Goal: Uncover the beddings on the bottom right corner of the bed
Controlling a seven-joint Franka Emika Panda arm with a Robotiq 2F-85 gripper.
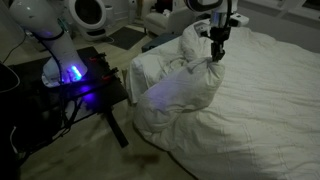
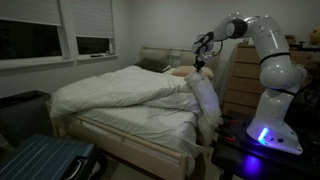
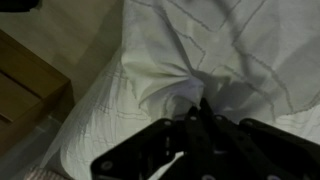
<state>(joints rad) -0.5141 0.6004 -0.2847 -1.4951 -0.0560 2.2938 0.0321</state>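
Note:
The white beddings (image 1: 180, 85) are gathered into a tall bunch at the corner of the bed (image 1: 270, 110). My gripper (image 1: 216, 52) is shut on the top of that bunch and holds it up above the mattress. In an exterior view the lifted beddings (image 2: 203, 95) hang in a column from my gripper (image 2: 199, 66) at the near corner of the bed (image 2: 150, 125). In the wrist view the fabric (image 3: 190, 60) fans out in pleats from my gripper (image 3: 202, 105), whose jaws are pressed together on a pinch of cloth. The quilted mattress sheet (image 3: 95, 120) lies bare below.
A black table with blue lights (image 1: 75, 85) carries the robot base beside the bed. A wooden dresser (image 2: 240, 75) stands behind the arm. A dark ribbed suitcase (image 2: 45, 160) is on the floor at the foot of the bed. Wooden furniture (image 3: 25, 85) shows beside the mattress.

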